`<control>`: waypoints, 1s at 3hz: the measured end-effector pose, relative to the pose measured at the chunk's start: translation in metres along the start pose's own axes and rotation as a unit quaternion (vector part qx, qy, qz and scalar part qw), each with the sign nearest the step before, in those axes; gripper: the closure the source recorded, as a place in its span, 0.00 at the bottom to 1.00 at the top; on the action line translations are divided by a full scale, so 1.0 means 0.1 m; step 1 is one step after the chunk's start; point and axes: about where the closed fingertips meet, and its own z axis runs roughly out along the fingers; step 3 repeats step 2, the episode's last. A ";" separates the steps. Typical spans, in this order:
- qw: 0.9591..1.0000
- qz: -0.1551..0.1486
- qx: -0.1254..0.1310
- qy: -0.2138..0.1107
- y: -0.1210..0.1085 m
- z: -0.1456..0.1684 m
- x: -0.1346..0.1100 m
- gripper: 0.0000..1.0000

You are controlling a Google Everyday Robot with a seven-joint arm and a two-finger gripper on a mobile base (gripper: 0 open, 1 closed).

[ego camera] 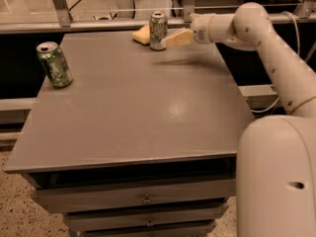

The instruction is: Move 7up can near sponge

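Note:
The 7up can (158, 29), silver-white with green lettering, stands upright at the far edge of the grey table (138, 112). The pale yellow sponge (141, 34) lies just to its left, touching or nearly touching it. My gripper (170, 40) is just right of the can, reaching in from the right at can height. Its fingers are open and hold nothing, and the fingertips are close to the can's right side.
A darker all-green can (55, 64) stands near the table's left edge. Drawers (143, 199) sit below the tabletop. My arm (266, 43) crosses the table's far right corner, and my white base (276, 177) is at the front right.

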 end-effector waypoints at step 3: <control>0.998 -0.020 0.061 -0.016 -0.07 -1.38 -0.12 0.00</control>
